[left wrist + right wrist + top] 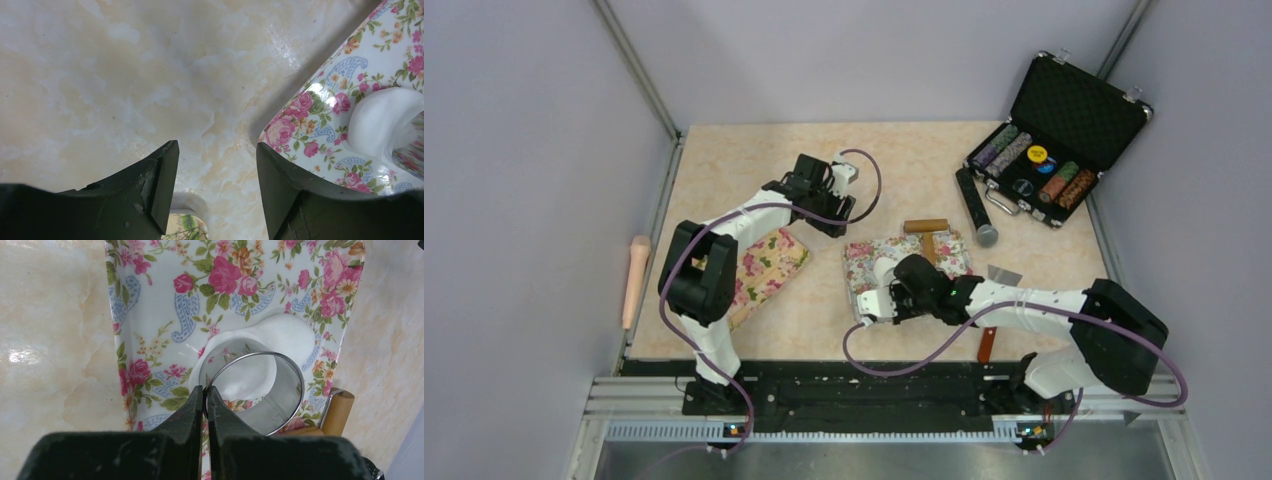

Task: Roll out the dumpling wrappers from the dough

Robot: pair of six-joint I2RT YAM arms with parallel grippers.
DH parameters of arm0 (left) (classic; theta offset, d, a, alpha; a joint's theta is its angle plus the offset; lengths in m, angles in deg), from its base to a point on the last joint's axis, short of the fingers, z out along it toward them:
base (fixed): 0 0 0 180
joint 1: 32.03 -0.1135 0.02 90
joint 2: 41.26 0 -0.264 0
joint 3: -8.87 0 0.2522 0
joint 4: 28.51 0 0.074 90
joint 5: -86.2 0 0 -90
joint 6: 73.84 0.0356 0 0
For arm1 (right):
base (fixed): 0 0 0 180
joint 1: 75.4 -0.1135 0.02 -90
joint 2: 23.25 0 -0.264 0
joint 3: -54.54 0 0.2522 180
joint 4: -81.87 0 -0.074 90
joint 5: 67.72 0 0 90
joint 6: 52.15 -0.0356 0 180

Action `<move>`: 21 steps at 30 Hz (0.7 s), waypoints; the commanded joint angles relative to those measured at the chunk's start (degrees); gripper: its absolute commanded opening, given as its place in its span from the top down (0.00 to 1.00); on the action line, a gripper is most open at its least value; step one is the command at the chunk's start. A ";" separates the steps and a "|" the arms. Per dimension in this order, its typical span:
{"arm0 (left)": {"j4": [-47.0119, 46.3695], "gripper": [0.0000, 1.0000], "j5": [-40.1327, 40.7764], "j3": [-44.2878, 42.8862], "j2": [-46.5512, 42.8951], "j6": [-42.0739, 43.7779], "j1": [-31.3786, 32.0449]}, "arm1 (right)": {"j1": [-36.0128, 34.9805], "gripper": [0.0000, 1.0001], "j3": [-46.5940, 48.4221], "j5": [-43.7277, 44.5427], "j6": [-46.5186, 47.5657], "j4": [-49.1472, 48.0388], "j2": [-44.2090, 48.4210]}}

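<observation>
With the right gripper (pixel 205 395) pinching the wall of the metal ring cutter (pixel 282 407) above the white dough (pixel 295 337) on the floral mat (pixel 160 300) near the table's (pixel 724 160) middle, the ring should land flat on uncut dough, while the left gripper (pixel 216 150) hovers spread beside the mat's edge.

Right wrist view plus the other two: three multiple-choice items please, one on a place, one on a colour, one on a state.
1. The metal ring is: A inside a bowl; B over the floral mat; C on a shelf.
2. The dough is: A brown; B green; C white.
3. The left gripper is: A open and empty; B shut on the ring; C shut on dough.

Key: B, the right gripper pinches its rim above the mat; C, the lump on the mat is white; A, its fingers stand apart over the tabletop.
</observation>
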State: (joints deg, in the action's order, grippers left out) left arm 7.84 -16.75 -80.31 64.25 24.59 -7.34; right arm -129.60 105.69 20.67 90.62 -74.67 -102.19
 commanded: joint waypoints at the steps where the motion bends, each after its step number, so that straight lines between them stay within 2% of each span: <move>1: -2.35 0.37 0.03 0.31 -1.19 -0.38 -0.28 | 0.30 1.00 0.32 -1.60 -0.61 -0.49 -1.11; 11: -2.72 0.37 0.21 0.63 -1.56 -0.30 -0.34 | 2.88 1.00 1.41 -4.37 -1.10 1.65 -2.31; 21: -2.91 0.37 0.25 1.01 -1.82 -0.09 -0.46 | -1.15 1.00 1.07 3.19 1.68 -0.80 1.94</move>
State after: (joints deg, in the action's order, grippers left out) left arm 7.30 -16.36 -79.80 64.25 24.61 -7.52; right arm -129.44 106.24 20.39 91.08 -74.57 -102.82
